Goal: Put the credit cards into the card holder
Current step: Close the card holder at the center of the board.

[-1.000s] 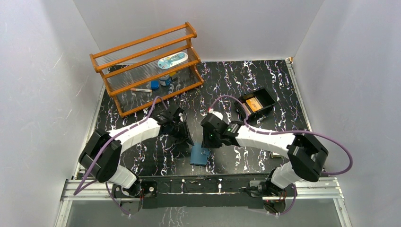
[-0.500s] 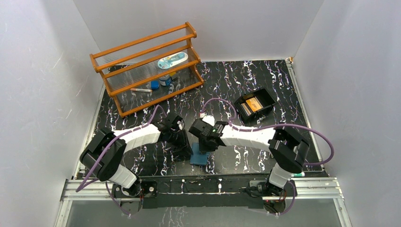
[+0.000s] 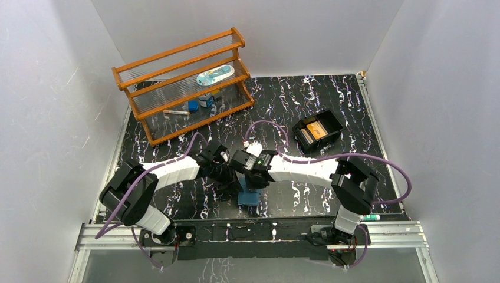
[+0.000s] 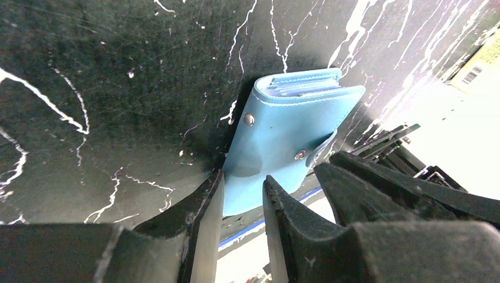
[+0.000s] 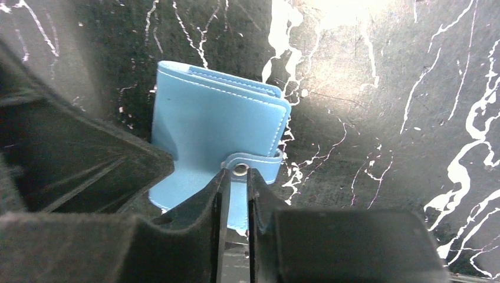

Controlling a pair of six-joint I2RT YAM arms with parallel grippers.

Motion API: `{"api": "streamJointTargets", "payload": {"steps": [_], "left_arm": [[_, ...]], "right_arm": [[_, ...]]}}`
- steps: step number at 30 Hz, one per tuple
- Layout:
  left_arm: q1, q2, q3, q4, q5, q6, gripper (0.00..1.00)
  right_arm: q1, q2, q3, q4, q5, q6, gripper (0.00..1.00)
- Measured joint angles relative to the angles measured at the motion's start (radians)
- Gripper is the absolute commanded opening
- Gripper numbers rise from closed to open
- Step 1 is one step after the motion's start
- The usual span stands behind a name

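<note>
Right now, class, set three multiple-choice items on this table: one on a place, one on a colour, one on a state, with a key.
1. Where is the orange card? A on the floor; B in the black tray; C in a drawer.
2. What colour is the card holder? A red; B blue; C green.
3. How is the card holder? A folded shut; B spread open; C torn apart.
Key: B, orange shows inside the tray; B, both wrist views show blue; A, its flaps lie together.
</note>
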Motion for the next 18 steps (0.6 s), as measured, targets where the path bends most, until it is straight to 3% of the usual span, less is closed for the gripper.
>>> {"api": "streamJointTargets", "payload": {"steps": [18], "left_arm": [[-0.004, -0.008, -0.148, 0.232, 0.108, -0.153, 0.22]], "right_arm": [[0.028, 0.084, 0.074, -0.080, 0.063, -0.003, 0.29]]}}
